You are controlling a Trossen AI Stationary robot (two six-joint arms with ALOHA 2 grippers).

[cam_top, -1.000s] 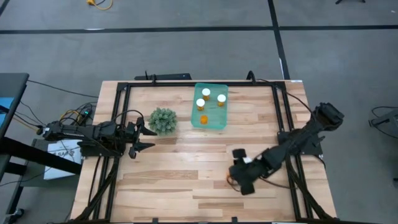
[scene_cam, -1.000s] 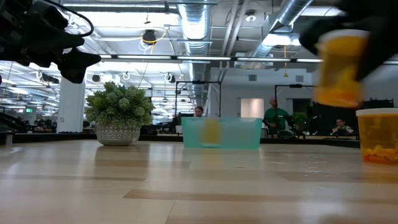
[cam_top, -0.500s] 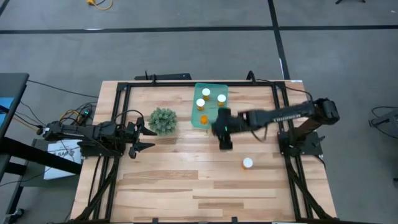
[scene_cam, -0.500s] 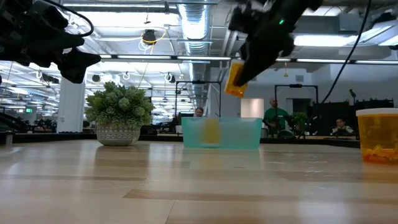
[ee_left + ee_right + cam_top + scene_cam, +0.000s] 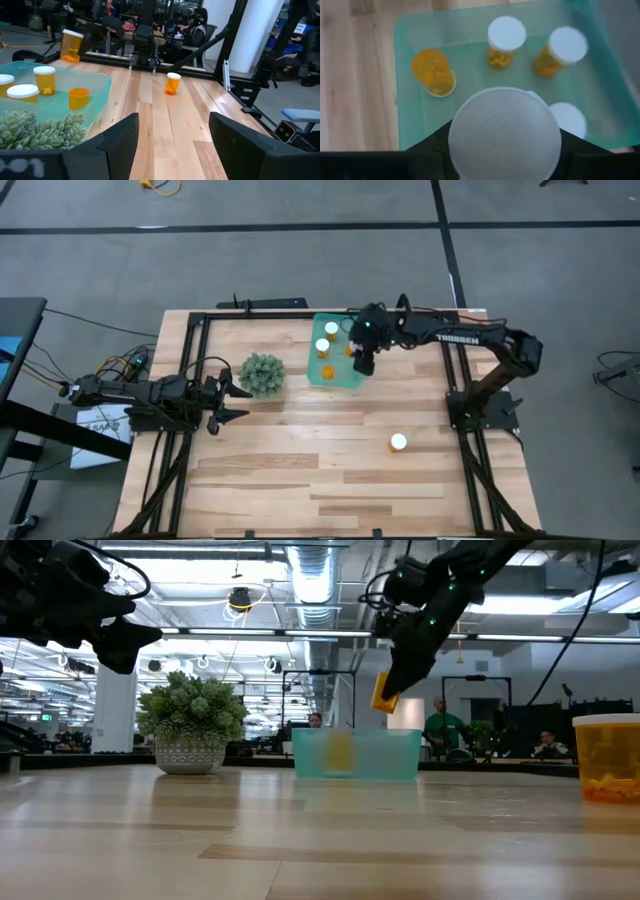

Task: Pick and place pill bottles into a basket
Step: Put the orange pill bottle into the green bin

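The teal basket (image 5: 340,376) stands at the table's far middle with several pill bottles in it, their caps showing white (image 5: 331,329); it also shows in the right wrist view (image 5: 400,115). My right gripper (image 5: 364,361) is shut on one pill bottle (image 5: 384,695) above the basket's right part. Another pill bottle (image 5: 398,442) stands on its base on the table at the near right. My left gripper (image 5: 238,400) is open and empty at the table's left, beside the plant. My right gripper pinches the pill bottle between its two fingers at the cap end (image 5: 504,131), one finger on each side. The fingers come from above, pointing down. The orange body (image 5: 383,698) hangs tilted below the fingers, clear of the basket (image 5: 355,755).
A green bushy plant (image 5: 262,374) in a pot stands just left of the basket. A dark frame (image 5: 300,314) runs around the table's edges. In the basket one bottle (image 5: 434,73) shows orange without a white cap beside capped ones (image 5: 506,36). People sit in the room beyond the table.
My right gripper has lifted a pill bottle from the table's near right and carried it toward the far edge and up, to above the basket. The bottle hangs tilted, clear of the table. The other bottle at the near right has stayed where it was.
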